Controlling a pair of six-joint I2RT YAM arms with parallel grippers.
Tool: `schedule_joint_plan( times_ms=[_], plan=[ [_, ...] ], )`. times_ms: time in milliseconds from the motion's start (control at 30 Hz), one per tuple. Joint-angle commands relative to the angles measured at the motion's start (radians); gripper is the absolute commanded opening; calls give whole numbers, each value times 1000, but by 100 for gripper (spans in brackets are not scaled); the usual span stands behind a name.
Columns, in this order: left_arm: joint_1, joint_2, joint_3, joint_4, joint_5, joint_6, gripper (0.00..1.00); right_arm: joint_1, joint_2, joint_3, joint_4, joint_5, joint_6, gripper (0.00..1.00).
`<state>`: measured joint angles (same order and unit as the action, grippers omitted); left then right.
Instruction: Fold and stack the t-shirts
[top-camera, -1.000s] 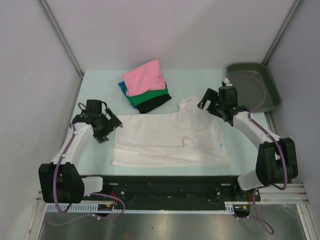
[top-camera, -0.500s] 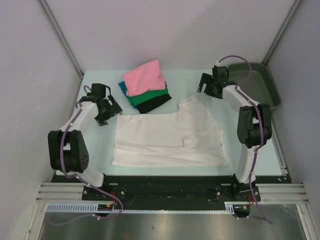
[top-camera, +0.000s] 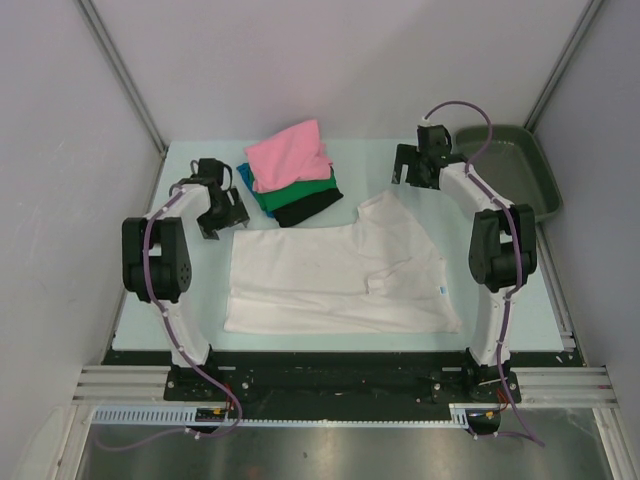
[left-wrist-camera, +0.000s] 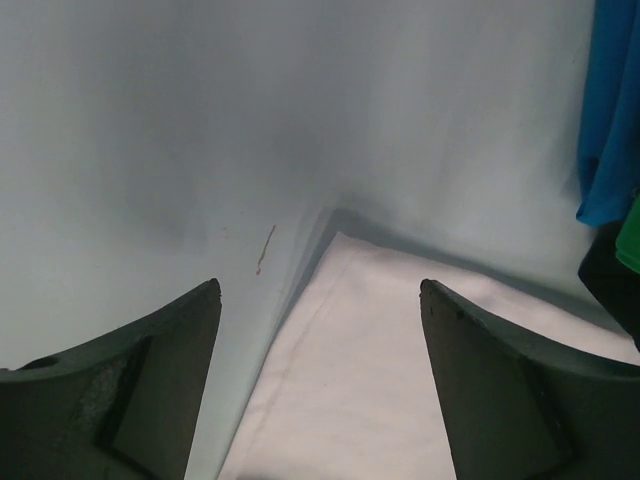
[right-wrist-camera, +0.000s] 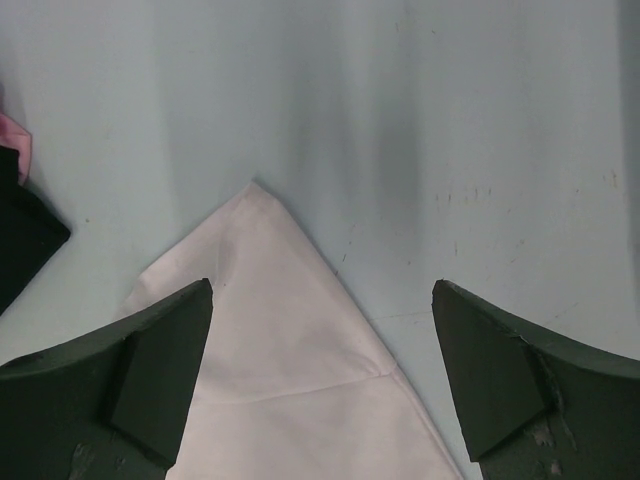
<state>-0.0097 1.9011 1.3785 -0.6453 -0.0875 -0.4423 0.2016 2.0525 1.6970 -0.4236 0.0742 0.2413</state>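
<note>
A large white t-shirt (top-camera: 330, 275) lies spread flat on the pale table. A stack of folded shirts, pink (top-camera: 288, 152) over teal-blue, green (top-camera: 290, 194) and black, sits at the back. My left gripper (top-camera: 222, 213) is open and empty just above the white shirt's far left corner (left-wrist-camera: 350, 330). My right gripper (top-camera: 411, 172) is open and empty over its far right corner (right-wrist-camera: 270, 300). The teal-blue shirt's edge (left-wrist-camera: 605, 120) shows at the right of the left wrist view.
A dark grey-green plastic tray (top-camera: 510, 180) stands at the back right corner. Grey walls with metal posts close in the table on three sides. The black rail of the arm bases (top-camera: 330, 375) runs along the near edge.
Both arms have reached away from the near side towards the back. The left gripper moved to the white shirt's far left corner, the right gripper to its far right corner. The shirts have not moved.
</note>
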Motion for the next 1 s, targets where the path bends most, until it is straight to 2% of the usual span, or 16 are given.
schedule_joint_plan(
  times_ms=[0,67,167,400,567,667,833,867,933,967],
  plan=[
    [7,33,7,76,110,65,83,-2,15,35,-14,6,-31,96],
    [7,35,-9,102,143,65,81,-2,26,30,-15,7,-28,96],
    [7,49,-15,125,175,68,73,-2,40,27,-14,3,-25,96],
    [7,72,-27,153,210,68,47,-1,55,26,-15,-2,-25,96],
    [33,95,-30,156,218,73,45,1,57,32,-15,2,-25,96],
    [36,104,-32,147,212,80,41,4,60,32,-20,4,-26,96],
    [51,105,-42,141,204,73,18,13,112,67,-47,-2,-28,96],
    [51,102,-45,142,204,70,8,15,124,88,-55,4,-30,96],
    [56,99,-50,147,209,68,1,19,158,108,-70,6,-22,96],
    [54,99,-49,145,207,67,0,21,170,122,-75,6,-19,95]
  ],
)
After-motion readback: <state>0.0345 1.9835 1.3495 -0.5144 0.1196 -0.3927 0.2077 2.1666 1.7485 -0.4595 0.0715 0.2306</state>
